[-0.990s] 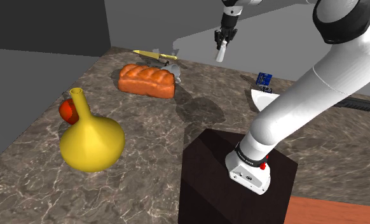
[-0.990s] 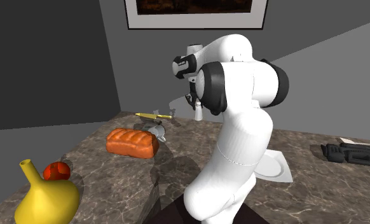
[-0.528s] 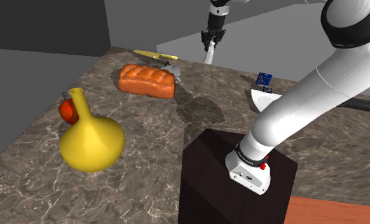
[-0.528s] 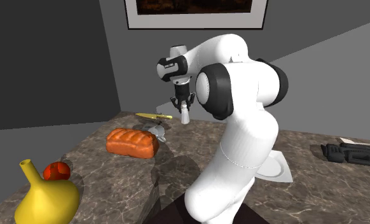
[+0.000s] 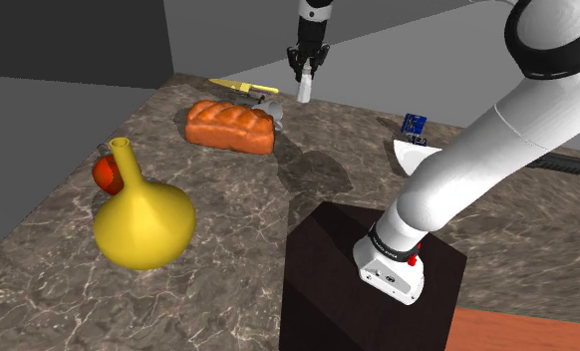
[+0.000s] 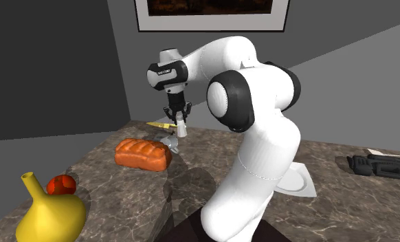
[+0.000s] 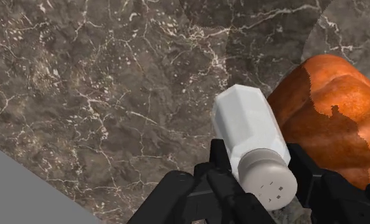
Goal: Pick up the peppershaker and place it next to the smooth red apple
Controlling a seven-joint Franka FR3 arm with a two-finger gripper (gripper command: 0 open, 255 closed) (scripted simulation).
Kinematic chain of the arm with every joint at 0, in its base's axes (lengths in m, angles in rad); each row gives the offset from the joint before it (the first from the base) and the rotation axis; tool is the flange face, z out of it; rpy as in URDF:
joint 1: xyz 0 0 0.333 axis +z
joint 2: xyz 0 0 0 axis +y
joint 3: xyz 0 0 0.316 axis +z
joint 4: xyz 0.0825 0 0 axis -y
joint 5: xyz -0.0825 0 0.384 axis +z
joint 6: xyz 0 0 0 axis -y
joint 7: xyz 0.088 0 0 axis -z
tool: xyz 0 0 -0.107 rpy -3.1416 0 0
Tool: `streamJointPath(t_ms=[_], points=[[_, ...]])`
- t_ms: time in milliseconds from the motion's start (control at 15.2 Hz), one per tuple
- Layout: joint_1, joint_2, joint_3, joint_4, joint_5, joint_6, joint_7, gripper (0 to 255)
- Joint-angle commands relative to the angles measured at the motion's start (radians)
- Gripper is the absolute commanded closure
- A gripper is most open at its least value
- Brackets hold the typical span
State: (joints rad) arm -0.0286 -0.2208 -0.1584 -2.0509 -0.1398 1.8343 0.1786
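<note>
Shoulder view, left to right: a smooth red apple (image 5: 105,175) sits just beside a yellow gourd-shaped vase (image 5: 145,225). Next comes an orange bread loaf (image 5: 230,126). Right of the loaf, the black hand (image 5: 304,78) clasps the white faceted pepper shaker (image 5: 304,89) between its fingers, above the far part of the dark marble worktop (image 5: 228,261).

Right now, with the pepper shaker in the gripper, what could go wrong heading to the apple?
The gripper clasps the pepper shaker aslant near its cap; it may slip or land tilted. A low carry could clip the bread loaf. The yellow vase crowds the red apple and may get bumped.
</note>
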Motion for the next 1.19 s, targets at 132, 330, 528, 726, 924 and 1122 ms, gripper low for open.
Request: streamJointPath(t_ms=[132,330,528,726,924,1122], points=[[0.041,0.028,0.059,0.029,0.016,-0.012,0.095,255],[0.072,0.061,0.099,0.065,0.027,-0.022,0.161,255],[0.102,0.102,0.138,0.111,0.036,-0.034,0.226,255],[0.132,0.151,0.175,0.168,0.042,-0.048,0.291,255],[0.163,0.208,0.209,0.237,0.043,-0.066,0.353,255],[0.194,0.273,0.240,0.318,0.041,-0.088,0.415,255]])
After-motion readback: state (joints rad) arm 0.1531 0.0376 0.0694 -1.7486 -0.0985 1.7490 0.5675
